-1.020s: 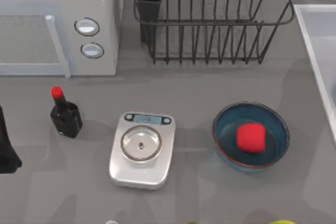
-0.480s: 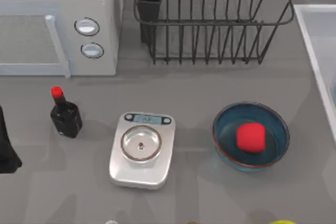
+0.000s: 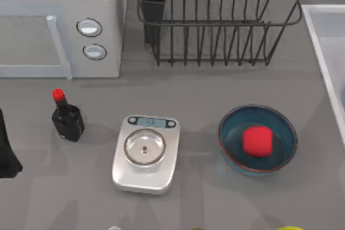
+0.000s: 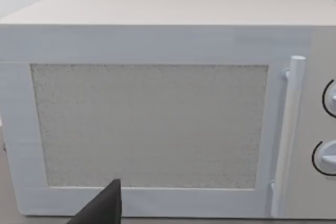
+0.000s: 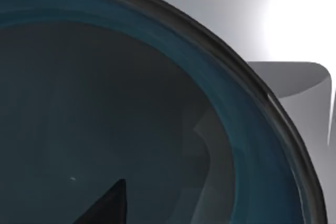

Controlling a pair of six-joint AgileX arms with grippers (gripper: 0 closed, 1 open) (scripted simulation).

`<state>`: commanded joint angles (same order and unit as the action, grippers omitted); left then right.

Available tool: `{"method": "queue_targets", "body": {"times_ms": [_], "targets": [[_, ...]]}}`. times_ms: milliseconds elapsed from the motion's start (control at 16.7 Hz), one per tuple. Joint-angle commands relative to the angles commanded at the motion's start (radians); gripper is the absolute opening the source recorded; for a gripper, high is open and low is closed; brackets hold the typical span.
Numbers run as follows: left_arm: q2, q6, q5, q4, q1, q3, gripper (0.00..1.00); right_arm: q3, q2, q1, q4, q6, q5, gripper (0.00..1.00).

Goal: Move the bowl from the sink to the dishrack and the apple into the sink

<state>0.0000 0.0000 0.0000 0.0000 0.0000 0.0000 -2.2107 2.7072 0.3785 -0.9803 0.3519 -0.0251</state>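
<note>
A deep-blue bowl (image 5: 157, 108) with a dark rim is seen from very close in the right wrist view, against the pale sink (image 5: 220, 19). A dark part of my right gripper (image 5: 107, 205) hangs just over its inside. In the top view the sink's rim (image 3: 323, 52) runs along the table's right edge. A look-alike blue bowl (image 3: 280, 127) stands on the table left of the sink, and the red apple (image 3: 256, 140) lies in it. The black wire dishrack (image 3: 215, 20) stands at the back with nothing in it. My left arm (image 3: 6, 152) is parked at the left edge.
A white microwave (image 3: 59, 20) stands at the back left, and the left wrist view faces its door (image 4: 147, 124). A red-capped black bottle (image 3: 67, 117) and a silver kitchen scale (image 3: 145, 153) stand on the table. A yellow-green item (image 3: 291, 228) peeks in at the front edge.
</note>
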Motion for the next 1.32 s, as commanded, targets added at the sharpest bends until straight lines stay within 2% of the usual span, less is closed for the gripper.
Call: {"method": "queue_targets", "body": {"times_ms": [720, 1320], "targets": [[0.000, 0.000, 0.000, 0.000, 0.000, 0.000, 1.00, 0.000, 0.000, 0.000, 0.000, 0.000, 0.000, 0.02], [0.000, 0.000, 0.000, 0.000, 0.000, 0.000, 1.00, 0.003, -0.008, -0.003, -0.001, -0.001, -0.001, 0.00]]}}
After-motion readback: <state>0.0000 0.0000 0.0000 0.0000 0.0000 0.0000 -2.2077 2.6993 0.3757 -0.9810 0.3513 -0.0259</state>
